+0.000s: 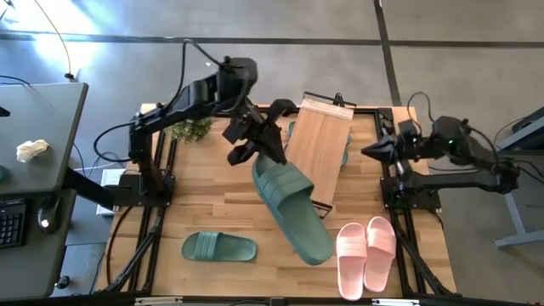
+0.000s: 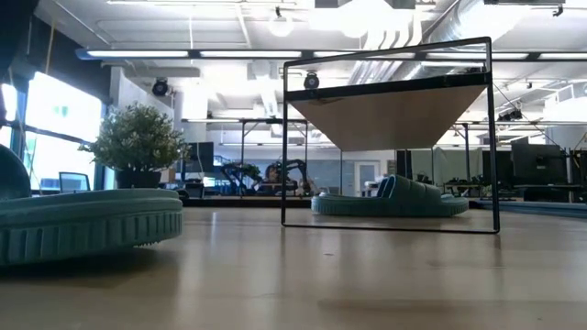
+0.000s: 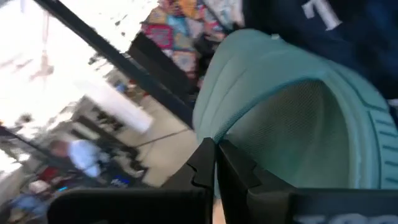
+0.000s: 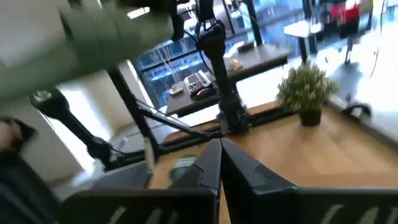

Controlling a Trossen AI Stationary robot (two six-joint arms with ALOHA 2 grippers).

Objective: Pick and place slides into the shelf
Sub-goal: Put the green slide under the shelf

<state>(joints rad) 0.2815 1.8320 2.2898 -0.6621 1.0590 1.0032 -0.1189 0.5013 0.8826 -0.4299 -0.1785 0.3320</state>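
Observation:
My left gripper is shut on a muted green slide that it holds in the air beside the shelf, over the middle of the table. Its shut fingers meet the slide's wide strap in the left wrist view. A second green slide lies on its sole under the shelf. A third green slide rests flat near the front left. The pink pair lies at the front right. My right gripper moves shut at the table's right edge, touching nothing. My left gripper pinches the edge of the green slide's strap between its two shut fingers. The fingers come about level from the table's left side. The slide is lifted clear of the table and slants away from the gripper toward the near right.
A small potted plant stands at the far left of the table. The shelf's dark frame stands upright around the slide under it. Bare wood lies between the front-left slide and the pink pair.

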